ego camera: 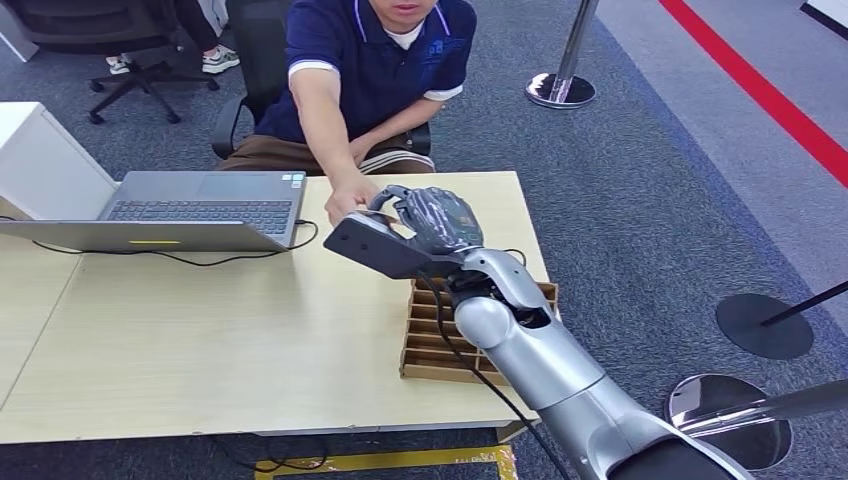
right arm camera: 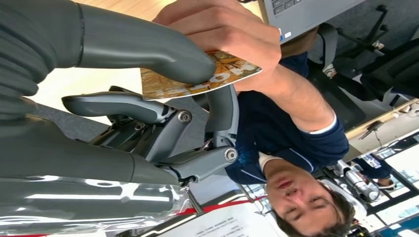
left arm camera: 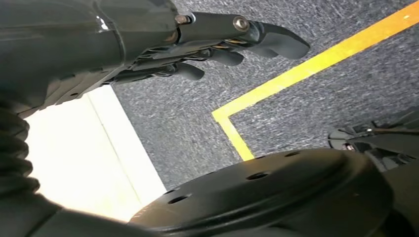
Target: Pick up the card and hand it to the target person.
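Card (right arm camera: pixel 197 79), orange and printed, sits pinched between the right hand's (ego camera: pixel 432 222) thumb and fingers (right arm camera: pixel 118 106), while the person's hand (right arm camera: pixel 222 34) grips its far edge above the wooden table (ego camera: pixel 200 330). Left hand (left arm camera: pixel 217 44) hangs over carpet, fingers loosely apart, holding nothing.

laptop (ego camera: pixel 205 205): open on the table's (ego camera: pixel 200 330) far left, its cable trailing beside it
organizer (ego camera: pixel 440 340): cardboard, slotted, at the table's right edge
chair (ego camera: pixel 140 50): black, on carpet behind
stanchion base (ego camera: pixel 560 90): chrome, far right
red line (ego camera: pixel 760 90): on the floor
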